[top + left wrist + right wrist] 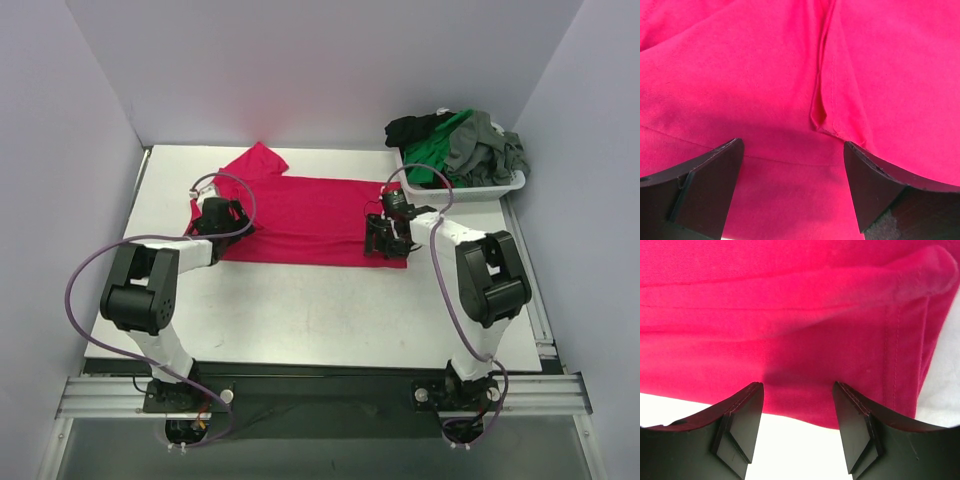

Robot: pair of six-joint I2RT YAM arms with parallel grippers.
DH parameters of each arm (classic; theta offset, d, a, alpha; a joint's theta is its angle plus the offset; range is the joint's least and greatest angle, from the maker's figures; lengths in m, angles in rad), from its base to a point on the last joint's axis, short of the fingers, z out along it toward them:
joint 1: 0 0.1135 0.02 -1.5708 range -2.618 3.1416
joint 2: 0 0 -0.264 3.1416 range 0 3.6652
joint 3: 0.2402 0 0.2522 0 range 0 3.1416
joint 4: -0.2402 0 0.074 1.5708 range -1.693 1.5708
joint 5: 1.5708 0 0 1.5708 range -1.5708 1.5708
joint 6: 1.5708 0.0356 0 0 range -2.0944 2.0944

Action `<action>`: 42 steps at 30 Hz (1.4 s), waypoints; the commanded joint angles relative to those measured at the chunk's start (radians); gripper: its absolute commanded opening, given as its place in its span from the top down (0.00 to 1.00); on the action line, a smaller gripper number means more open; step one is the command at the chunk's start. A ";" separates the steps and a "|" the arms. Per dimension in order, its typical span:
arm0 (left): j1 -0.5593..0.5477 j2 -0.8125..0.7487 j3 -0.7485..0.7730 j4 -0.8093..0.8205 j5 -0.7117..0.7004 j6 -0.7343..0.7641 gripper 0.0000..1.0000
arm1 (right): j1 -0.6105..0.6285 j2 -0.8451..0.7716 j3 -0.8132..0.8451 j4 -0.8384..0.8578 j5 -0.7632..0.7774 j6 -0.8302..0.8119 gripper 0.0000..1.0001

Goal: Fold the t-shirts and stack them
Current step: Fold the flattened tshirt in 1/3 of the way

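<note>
The crimson-red t-shirt (305, 215) lies spread flat across the middle of the table, one sleeve sticking out at its far left. My left gripper (228, 226) is open, low over the shirt's left end; in the left wrist view the red cloth (765, 90) fills the frame, with a seam fold between the fingers (705, 185). My right gripper (385, 243) is open over the shirt's right near corner; the right wrist view shows the hem edge (805, 405) between the fingers (740, 420). Green (432, 150), grey (485, 148) and black (410, 128) shirts lie heaped in the basket.
The white plastic basket (480, 188) stands at the table's back right corner. White table surface (320, 310) lies in front of the red shirt. Walls enclose the table on the left, back and right.
</note>
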 commanded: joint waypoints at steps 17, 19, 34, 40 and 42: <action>-0.080 -0.239 -0.192 -0.042 -0.149 -0.079 0.08 | 0.050 -0.244 -0.288 -0.065 0.095 0.079 0.40; -0.120 -0.244 -0.173 -0.040 -0.146 -0.061 0.09 | 0.050 -0.253 -0.275 -0.068 0.077 0.074 0.40; -0.211 -0.071 -0.001 -0.075 -0.172 -0.016 0.29 | 0.047 -0.235 -0.133 -0.127 0.064 0.036 0.39; -0.213 -0.063 0.014 -0.100 -0.212 -0.004 0.34 | 0.044 -0.238 -0.120 -0.139 0.069 0.025 0.39; -0.213 -0.066 0.008 -0.095 -0.223 -0.001 0.37 | 0.042 -0.238 -0.120 -0.140 0.070 0.024 0.39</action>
